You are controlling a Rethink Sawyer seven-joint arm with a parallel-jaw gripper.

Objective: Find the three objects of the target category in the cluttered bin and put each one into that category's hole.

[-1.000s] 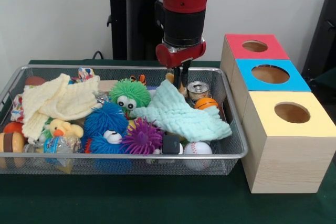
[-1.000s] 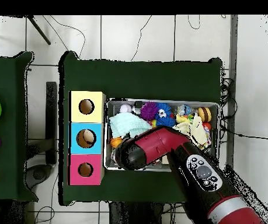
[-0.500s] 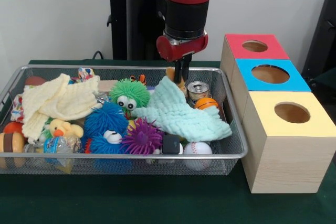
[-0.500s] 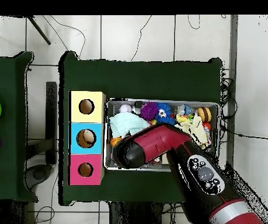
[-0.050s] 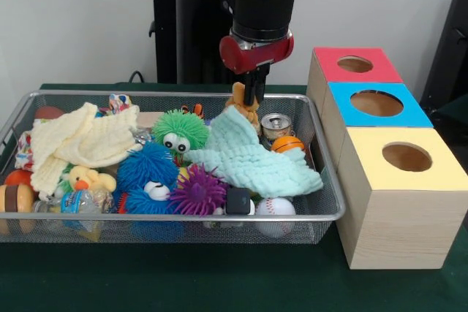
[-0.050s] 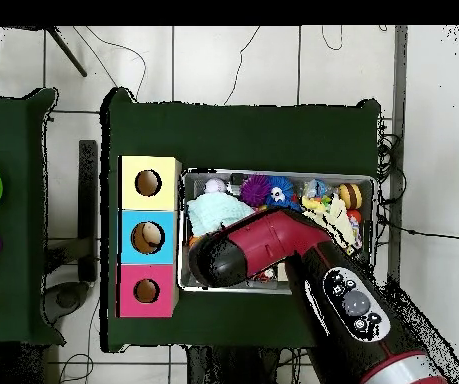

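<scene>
A tan plush toy is pinched in the closed gripper (image 5: 252, 97) and held raised over the bin (image 5: 330, 202), so the search step is judged underway; next, the toy needs setting aside to expose targets underneath.

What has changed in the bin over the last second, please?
The tool has risen, pinching a tan toy behind the mint green cloth and lifting it further into view. The other toys, wire bin and boxes stayed put.
</scene>
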